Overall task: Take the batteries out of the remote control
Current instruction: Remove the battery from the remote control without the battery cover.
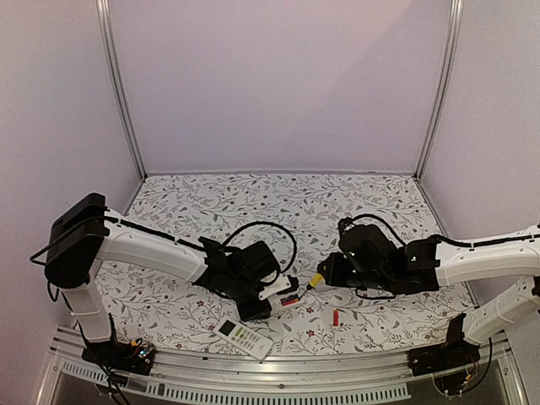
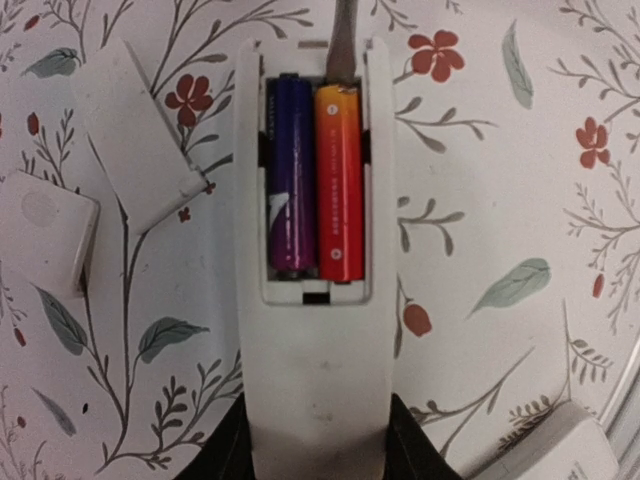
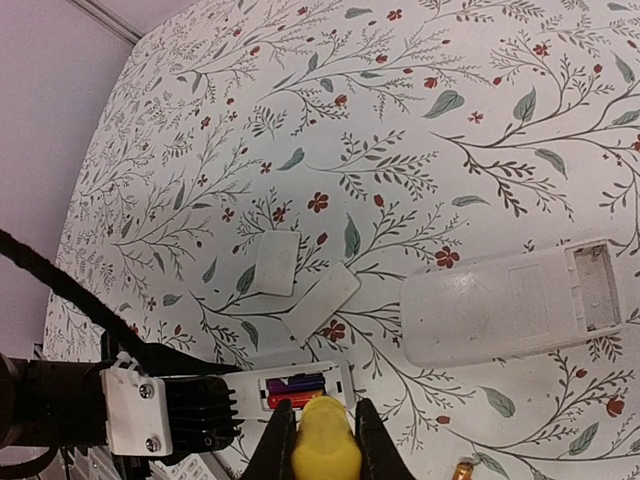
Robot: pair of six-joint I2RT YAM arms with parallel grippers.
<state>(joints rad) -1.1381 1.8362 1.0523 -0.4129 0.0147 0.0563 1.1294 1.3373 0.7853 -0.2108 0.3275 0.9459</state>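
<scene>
My left gripper [image 1: 268, 295] is shut on a white remote [image 2: 315, 340], which it holds by its end; black fingers [image 2: 222, 455] flank it. The remote's open compartment holds two batteries side by side: a black-blue cell [image 2: 290, 180] and a red-orange cell [image 2: 338, 180]. My right gripper [image 3: 322, 440] is shut on the yellow-handled screwdriver [image 3: 325, 450], also seen in the top view [image 1: 315, 279]. Its metal tip [image 2: 342, 40] reaches the far end of the compartment, by the red-orange cell. One loose red battery [image 1: 335, 317] lies on the table.
Two white battery covers [image 3: 276, 263] [image 3: 322, 298] lie beyond the held remote. A second, larger remote [image 3: 500, 310] lies face down with an empty compartment. A keypad remote [image 1: 242, 337] sits near the table's front edge.
</scene>
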